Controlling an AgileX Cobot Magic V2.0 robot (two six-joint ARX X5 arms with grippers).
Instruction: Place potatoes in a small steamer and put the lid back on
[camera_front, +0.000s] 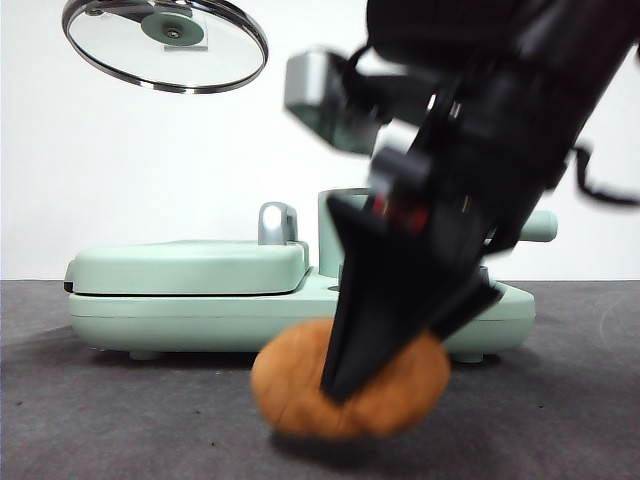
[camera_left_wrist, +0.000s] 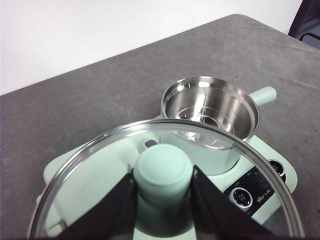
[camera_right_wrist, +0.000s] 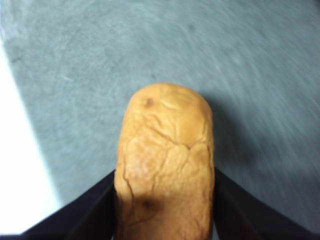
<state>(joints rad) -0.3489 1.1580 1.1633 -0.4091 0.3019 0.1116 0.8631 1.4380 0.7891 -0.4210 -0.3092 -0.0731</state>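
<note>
- Table (camera_front: 100, 420): dark grey, matte, slightly speckled top, fills the lower third of the front view. Plain white wall (camera_front: 150, 170) behind it.
- Mint-green cooker base (camera_front: 290, 315) sits mid-frame on the table. Its flat hinged grill plate (camera_front: 190, 268) is closed, on the left half of the front view, with a steel latch (camera_front: 277, 222) at its right end.
- Right arm (camera_front: 500, 130): big, dark and blurred, comes in from the upper right of the front view and blocks most of the pot.
- Small steamer (camera_left_wrist: 210, 112): stands on the base, open, steel inside visible with a stepped insert. Straight green handle (camera_left_wrist: 263, 95) points to the right of the left wrist frame. Control knobs (camera_left_wrist: 241, 196) on the base panel just beside it, lower right.
- Lid (camera_front: 165, 45): hangs in the upper left of the front view, tilted, well above the grill plate. Left pincer (camera_left_wrist: 162, 187) is clenched on the lid's green knob (camera_left_wrist: 162, 172), one jaw on each side.
- Potato (camera_front: 350, 378): bottom centre of the front view, in front of the base, at or just above the table; contact not clear. Cracked orange-brown skin. Right pincer (camera_right_wrist: 165, 210) grasps it, jaws pressed on both flanks.
</note>
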